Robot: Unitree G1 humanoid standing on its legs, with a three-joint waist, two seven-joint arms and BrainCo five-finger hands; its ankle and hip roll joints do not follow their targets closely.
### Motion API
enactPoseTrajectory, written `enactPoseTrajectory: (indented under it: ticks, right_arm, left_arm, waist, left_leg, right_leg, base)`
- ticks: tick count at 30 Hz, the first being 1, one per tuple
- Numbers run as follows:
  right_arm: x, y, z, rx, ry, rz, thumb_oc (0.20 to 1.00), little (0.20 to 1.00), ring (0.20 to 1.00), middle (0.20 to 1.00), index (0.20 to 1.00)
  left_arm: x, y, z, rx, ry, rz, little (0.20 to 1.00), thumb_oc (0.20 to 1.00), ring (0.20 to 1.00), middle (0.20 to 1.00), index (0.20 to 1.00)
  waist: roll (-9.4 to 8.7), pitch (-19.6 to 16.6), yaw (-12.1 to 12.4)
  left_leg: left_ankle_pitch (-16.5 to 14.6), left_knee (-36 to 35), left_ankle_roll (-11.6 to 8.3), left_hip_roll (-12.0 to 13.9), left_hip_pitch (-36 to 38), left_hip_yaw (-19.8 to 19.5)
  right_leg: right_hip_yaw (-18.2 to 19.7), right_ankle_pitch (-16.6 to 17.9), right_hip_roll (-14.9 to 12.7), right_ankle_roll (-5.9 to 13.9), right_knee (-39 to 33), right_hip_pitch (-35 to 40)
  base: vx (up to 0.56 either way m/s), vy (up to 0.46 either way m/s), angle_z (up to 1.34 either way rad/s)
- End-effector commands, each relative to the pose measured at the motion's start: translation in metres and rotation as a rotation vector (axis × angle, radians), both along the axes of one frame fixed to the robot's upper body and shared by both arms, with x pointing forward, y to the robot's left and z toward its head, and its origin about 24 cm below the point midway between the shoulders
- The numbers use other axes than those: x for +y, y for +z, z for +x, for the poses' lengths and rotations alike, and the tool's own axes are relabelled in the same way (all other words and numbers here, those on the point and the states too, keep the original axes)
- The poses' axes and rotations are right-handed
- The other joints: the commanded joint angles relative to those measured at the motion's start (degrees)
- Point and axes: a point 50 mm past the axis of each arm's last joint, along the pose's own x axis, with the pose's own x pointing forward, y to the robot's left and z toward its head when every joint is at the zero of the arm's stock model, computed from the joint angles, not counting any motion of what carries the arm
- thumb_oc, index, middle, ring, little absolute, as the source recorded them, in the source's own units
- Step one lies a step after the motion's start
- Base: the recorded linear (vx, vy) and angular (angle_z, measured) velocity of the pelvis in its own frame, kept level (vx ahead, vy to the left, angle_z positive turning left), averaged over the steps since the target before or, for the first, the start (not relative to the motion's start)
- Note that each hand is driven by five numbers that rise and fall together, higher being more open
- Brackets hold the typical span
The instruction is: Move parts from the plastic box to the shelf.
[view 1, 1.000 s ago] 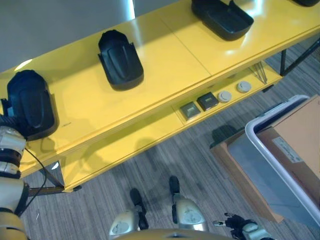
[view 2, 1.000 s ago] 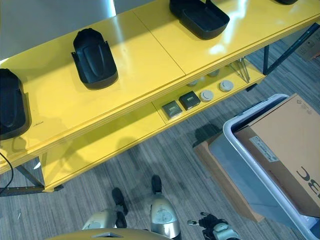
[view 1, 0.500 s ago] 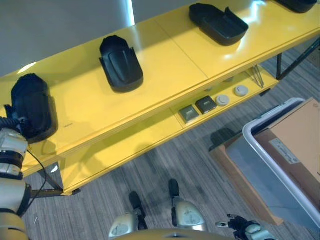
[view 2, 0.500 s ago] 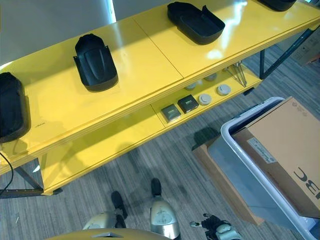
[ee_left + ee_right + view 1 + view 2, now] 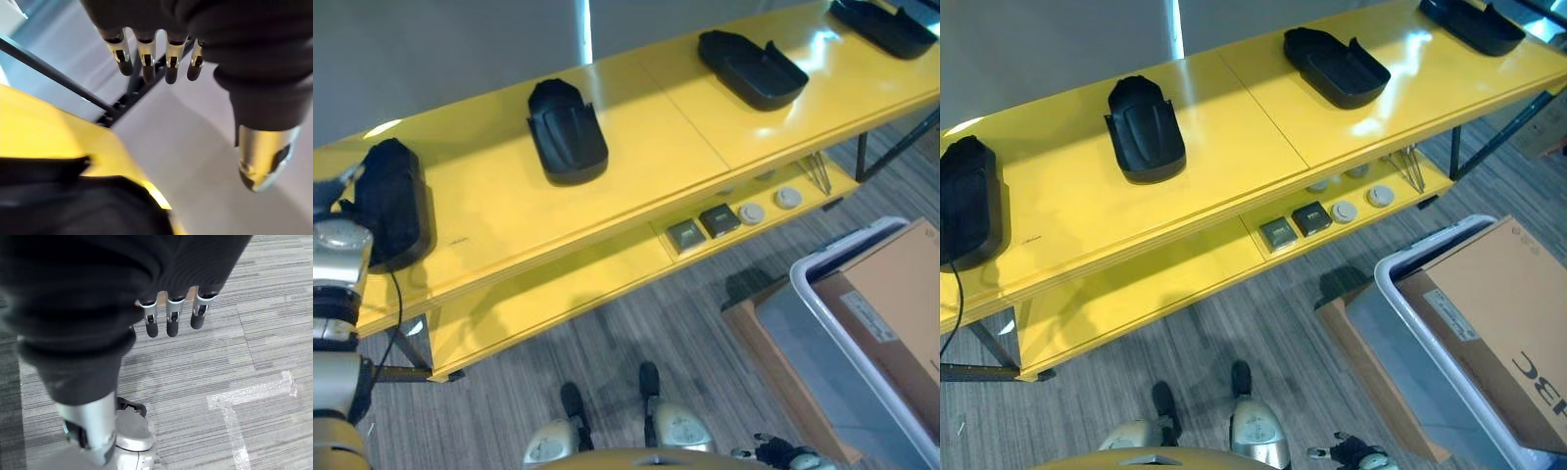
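Resting along the top board of the long yellow shelf (image 5: 1234, 147) are four black moulded plastic parts, well apart from one another in a row: the leftmost black part (image 5: 969, 201) near the shelf's left end, the second black part (image 5: 1144, 129) toward the middle, the third black part (image 5: 1336, 67) right of the board's seam, and the fourth black part (image 5: 1459, 22) at the far right edge of the view. The left hand (image 5: 205, 44) hangs just beside the leftmost part at the shelf's left end; in its wrist view the fingers (image 5: 145, 56) are straight and relaxed, holding nothing, with the thumb apart from them and the black part and yellow board edge below. On the shelf's lower board lie two small dark square blocks (image 5: 1295, 226) side by side, then two pale round discs (image 5: 1361, 204) to their right. Standing on the grey striped floor (image 5: 1234, 323) to the robot's right is the grey plastic box (image 5: 1410, 323) with a white rim, with a brown cardboard carton (image 5: 1494, 313) lying in or over it. The right hand (image 5: 146, 279) hangs over the floor, its fingers (image 5: 171, 318) extended and empty, near a strip of pale tape (image 5: 249, 391) on the floor.
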Motion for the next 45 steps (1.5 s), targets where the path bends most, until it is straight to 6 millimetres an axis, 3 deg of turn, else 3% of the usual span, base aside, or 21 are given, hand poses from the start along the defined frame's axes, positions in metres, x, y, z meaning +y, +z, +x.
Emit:
enactPoseTrajectory:
  ticks: [1, 3, 4, 5, 6, 7, 8, 9, 10, 11, 16, 25, 36, 45]
  right_arm:
    - [-0.007, -0.003, -0.024, 0.063, -0.01, -0.036, 1.0, 1.0, 1.0, 1.0, 1.0]
    - [-0.001, -0.005, -0.028, 0.072, -0.011, -0.029, 1.0, 1.0, 1.0, 1.0, 1.0]
    - [0.006, -0.008, -0.032, 0.075, -0.026, -0.02, 1.0, 1.0, 1.0, 1.0, 1.0]
    - [0.01, -0.009, -0.033, 0.074, -0.039, -0.014, 1.0, 1.0, 1.0, 1.0, 1.0]
    - [0.017, -0.012, -0.036, 0.078, -0.064, -0.008, 1.0, 1.0, 1.0, 1.0, 1.0]
    - [0.018, -0.012, -0.036, 0.08, -0.068, -0.007, 1.0, 1.0, 1.0, 1.0, 1.0]
    - [0.02, -0.013, -0.039, 0.085, -0.08, -0.005, 1.0, 1.0, 1.0, 1.0, 1.0]
    - [0.021, -0.013, -0.04, 0.087, -0.084, -0.004, 1.0, 1.0, 1.0, 1.0, 1.0]
    - [0.023, -0.014, -0.042, 0.089, -0.09, -0.002, 1.0, 1.0, 1.0, 1.0, 1.0]
    - [0.025, -0.015, -0.043, 0.088, -0.101, 0.0, 1.0, 1.0, 1.0, 1.0, 1.0]
    - [0.027, -0.016, -0.044, 0.088, -0.112, 0.004, 1.0, 1.0, 1.0, 1.0, 1.0]
    - [0.023, -0.016, -0.045, 0.096, -0.101, -0.005, 1.0, 1.0, 1.0, 1.0, 1.0]
    - [0.02, -0.014, -0.044, 0.116, 0.0, -0.013, 1.0, 1.0, 1.0, 1.0, 1.0]
    - [0.013, -0.012, -0.044, 0.116, 0.041, -0.02, 1.0, 1.0, 1.0, 1.0, 1.0]
  left_arm:
    - [-0.017, 0.038, -0.006, -0.223, -0.099, 0.053, 1.0, 1.0, 1.0, 1.0, 1.0]
    - [-0.04, 0.033, -0.017, -0.264, -0.22, 0.052, 1.0, 1.0, 1.0, 1.0, 1.0]
    - [-0.065, 0.015, -0.03, -0.266, -0.361, 0.03, 1.0, 1.0, 1.0, 1.0, 1.0]
    - [-0.078, 0.001, -0.038, -0.244, -0.43, 0.023, 1.0, 1.0, 1.0, 1.0, 1.0]
    - [-0.09, -0.022, -0.051, -0.198, -0.506, -0.013, 0.802, 0.802, 0.802, 0.802, 0.802]
    - [-0.09, -0.025, -0.052, -0.189, -0.512, -0.023, 0.768, 0.768, 0.768, 0.768, 0.768]
    - [-0.09, -0.039, -0.062, -0.156, -0.547, -0.047, 0.573, 0.573, 0.573, 0.573, 0.573]
    - [-0.091, -0.043, -0.065, -0.147, -0.557, -0.055, 0.523, 0.523, 0.523, 0.523, 0.523]
    - [-0.092, -0.051, -0.069, -0.127, -0.578, -0.096, 0.241, 0.241, 0.241, 0.241, 0.241]
    - [-0.097, -0.065, -0.078, -0.106, -0.613, -0.132, 0.2, 0.2, 0.2, 0.2, 0.2]
    - [-0.1, -0.084, -0.084, -0.07, -0.649, -0.222, 0.2, 0.2, 0.2, 0.2, 0.2]
    - [-0.112, -0.089, -0.072, -0.085, -0.707, -0.265, 0.2, 0.2, 0.2, 0.2, 0.2]
    - [-0.107, -0.125, -0.041, -0.074, -0.447, -0.332, 0.2, 0.2, 0.2, 0.2, 0.2]
    - [-0.089, -0.125, -0.032, -0.07, -0.32, -0.287, 0.2, 0.2, 0.2, 0.2, 0.2]
  waist:
    - [0.33, -1.5, 1.1]
    - [0.11, -1.8, 2.3]
    - [-0.15, -2.2, 3.7]
    - [-0.22, -2.4, 4.4]
    - [-0.25, -2.6, 5.8]
    - [-0.23, -2.6, 6.0]
    - [-0.19, -2.7, 6.9]
    - [-0.17, -2.7, 7.3]
    - [-0.12, -2.6, 7.8]
    - [0.06, -2.5, 8.9]
    - [0.27, -2.6, 10.0]
    - [0.46, -2.5, 9.1]
    - [-0.98, -2.4, 4.9]
    - [-1.44, -2.1, 3.2]
  left_leg:
    - [-7.5, 5.9, 0.36, 0.8, -2.1, -4.7]
    - [-7.5, 5.5, 0.16, 0.7, -1.6, -5.3]
    - [-7.4, 5.0, -0.01, 0.7, -1.2, -6.0]
    - [-7.4, 4.8, 0.0, 0.6, -1.0, -6.5]
    - [-7.4, 4.6, -0.07, 0.5, -0.7, -7.1]
    - [-7.4, 4.6, -0.08, 0.5, -0.6, -7.2]
    - [-7.5, 4.6, -0.12, 0.4, -0.5, -7.6]
    - [-7.5, 4.6, -0.15, 0.3, -0.4, -7.8]
    - [-7.5, 4.6, -0.18, 0.2, -0.4, -8.1]
    - [-7.4, 4.6, -0.29, 0.1, -0.2, -8.7]
    - [-7.1, 4.0, -0.45, 0.1, 0.5, -9.1]
    - [-6.8, 3.3, -0.51, 0.4, 0.9, -8.5]
    - [-6.9, 3.8, -0.35, 1.5, 1.2, -5.8]
    - [-6.9, 4.6, -0.48, 2.1, 0.7, -4.8]
  right_leg:
    - [0.5, -6.9, -3.6, 4.69, 2.7, 0.2]
    - [-0.1, -6.8, -3.5, 4.63, 1.8, 1.3]
    - [-0.9, -6.7, -3.5, 4.64, 1.2, 2.2]
    - [-1.4, -6.7, -3.5, 4.66, 0.9, 2.7]
    - [-2.5, -6.7, -3.7, 4.62, 0.7, 3.5]
    - [-2.6, -6.7, -3.7, 4.64, 0.7, 3.6]
    - [-3.4, -6.9, -3.9, 4.62, 0.6, 4.2]
    - [-3.7, -6.9, -4.0, 4.58, 0.7, 4.3]
    - [-4.1, -6.9, -4.1, 4.58, 0.6, 4.7]
    - [-5.0, -6.9, -4.3, 4.52, 0.3, 5.3]
    - [-6.4, -6.7, -4.6, 4.77, 0.0, 6.3]
    - [-6.0, -6.4, -4.8, 5.21, 0.4, 5.8]
    - [-2.6, -6.7, -4.0, 5.16, 1.9, 4.0]
    - [-1.3, -7.0, -3.6, 4.94, 2.3, 3.1]
  base:
    - [0.04, -0.041, 0.04]
    - [0.04, -0.043, 0.09]
    - [0.04, -0.045, 0.2]
    - [0.04, -0.043, 0.28]
    - [0.03, -0.022, 0.28]
    - [0.03, -0.012, 0.26]
    - [0.01, 0.0, 0.25]
    - [0.0, 0.001, 0.18]
    - [-0.01, 0.004, 0.3]
    - [-0.01, 0.005, 0.27]
    - [0.0, 0.008, 0.19]
    - [0.0, 0.002, 0.01]
    - [0.0, -0.009, -0.09]
    - [0.0, -0.008, -0.08]
